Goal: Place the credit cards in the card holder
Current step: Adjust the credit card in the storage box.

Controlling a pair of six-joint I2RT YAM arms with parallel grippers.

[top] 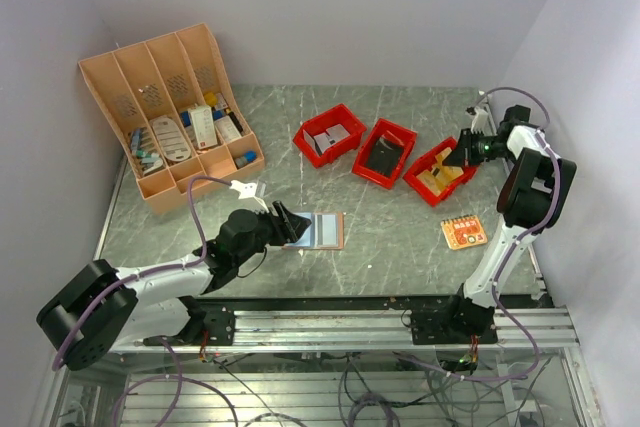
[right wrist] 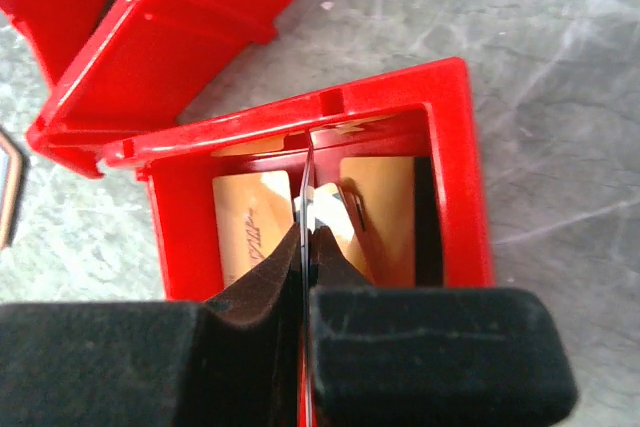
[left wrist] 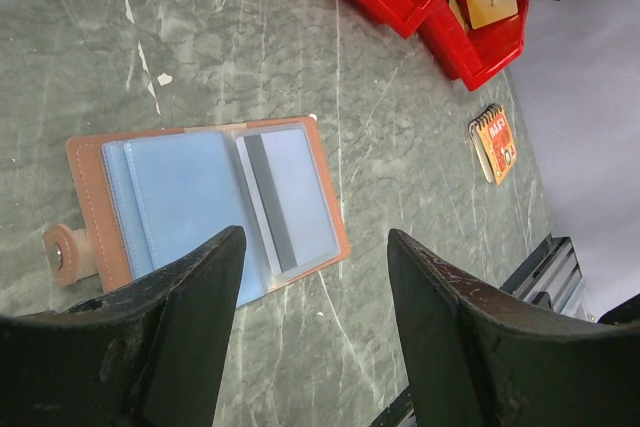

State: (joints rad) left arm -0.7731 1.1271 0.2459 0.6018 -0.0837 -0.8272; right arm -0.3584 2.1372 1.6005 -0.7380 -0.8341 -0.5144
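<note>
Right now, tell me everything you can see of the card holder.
The card holder lies open and flat on the grey marbled table, toward the near edge. Its cover looks like tan-brown stitched leather, with a strap ending in a round snap. Inside are clear bluish plastic sleeves, fanned out; a dark stripe shows through one. The left gripper hangs over it with jaws open; it does not touch it. Nothing else touches it.

1. I see a grey marbled counter under everything.
2. A tan slotted organiser rack sits at its far-left corner, with small items in the compartments.
3. Three red bins sit in a row: left bin, middle bin, right bin.
4. A small orange spiral notebook lies flat near the right bin, not touching it.
</note>
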